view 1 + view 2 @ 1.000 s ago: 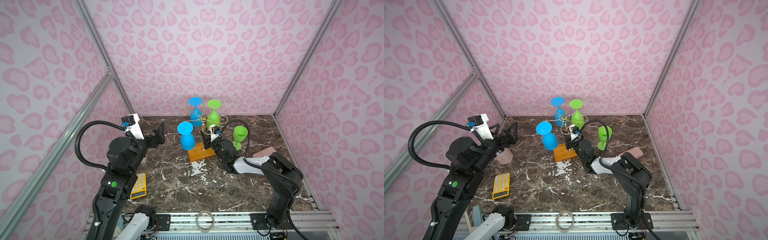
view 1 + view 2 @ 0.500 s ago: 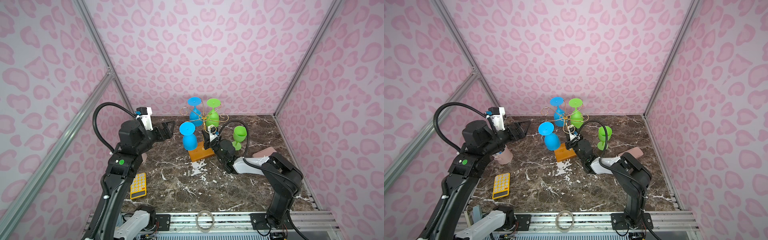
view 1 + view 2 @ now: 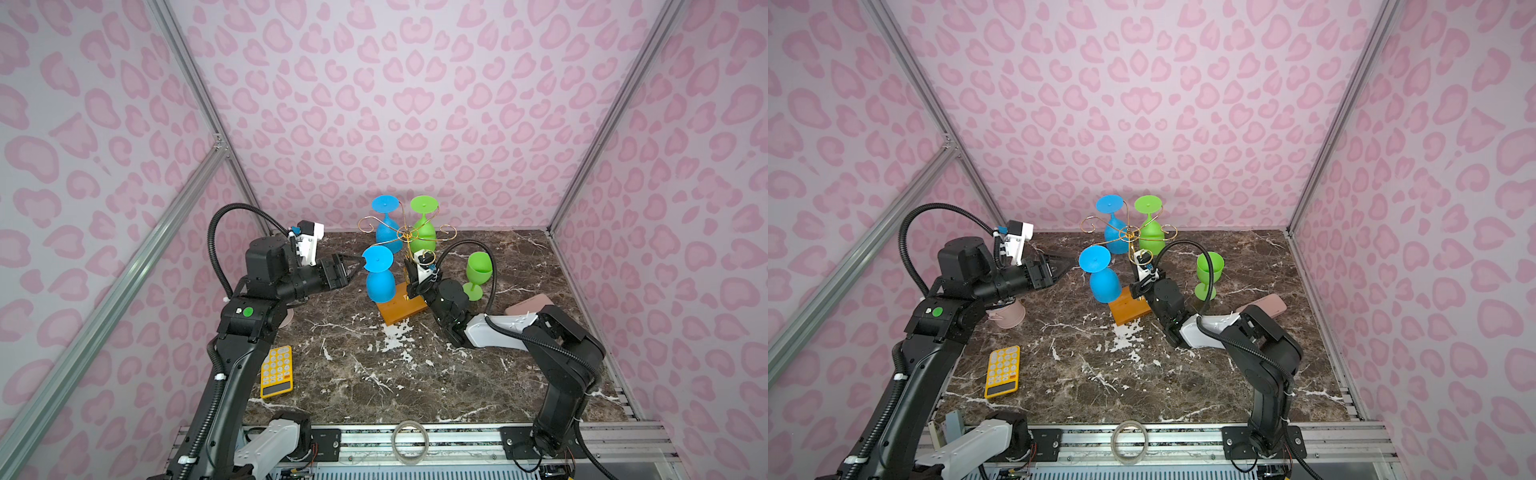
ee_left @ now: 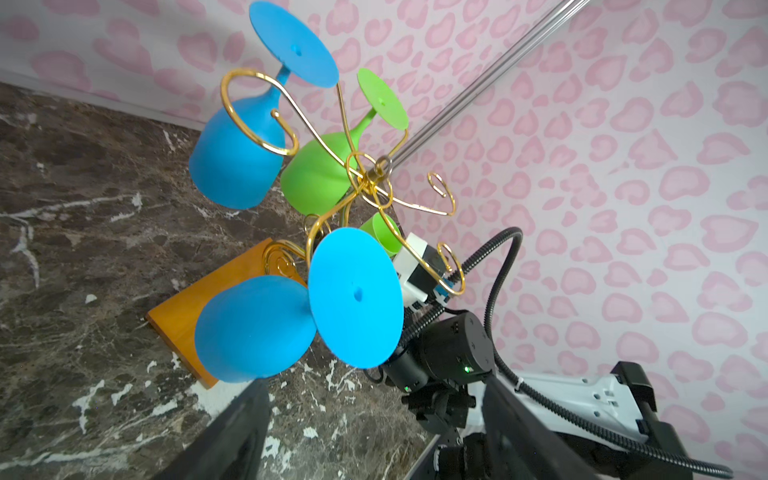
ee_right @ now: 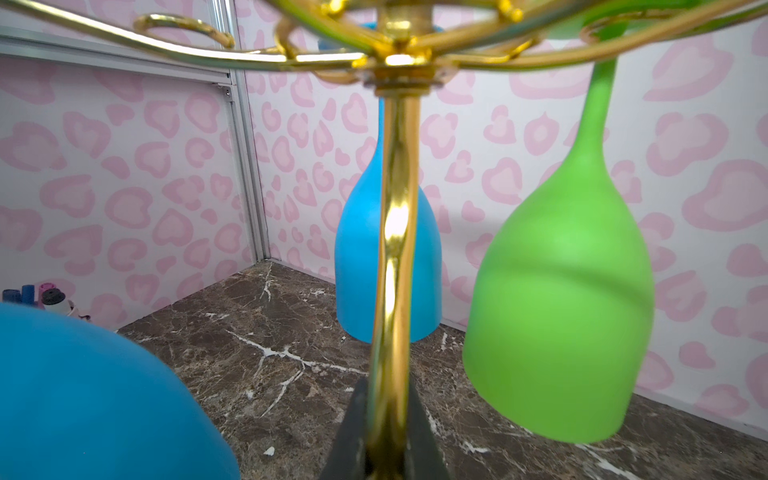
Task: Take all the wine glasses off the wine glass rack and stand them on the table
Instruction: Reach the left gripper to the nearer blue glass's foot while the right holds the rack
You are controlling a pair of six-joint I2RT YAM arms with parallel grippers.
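A: The right end effector (image 5: 388, 432)?
B: Pinching the gold post of the wine glass rack (image 5: 395, 208), low down.
A: The left end effector (image 3: 357, 266)?
B: Spread wide, just beside the foot of the front blue wine glass (image 3: 379, 284), which hangs upside down on a scroll arm above the rack's wooden base, on the bench (image 3: 415, 374).

The wine glass rack (image 3: 1128, 312) is seen standing on the marbled surface (image 3: 1142, 382). A blue wine glass (image 3: 1103, 282) is hung upside down on its near arm. The left claw (image 3: 1073, 264) is opened just beside the foot of this glass. The right claw (image 3: 1135, 291) is placed low at the rack's post.
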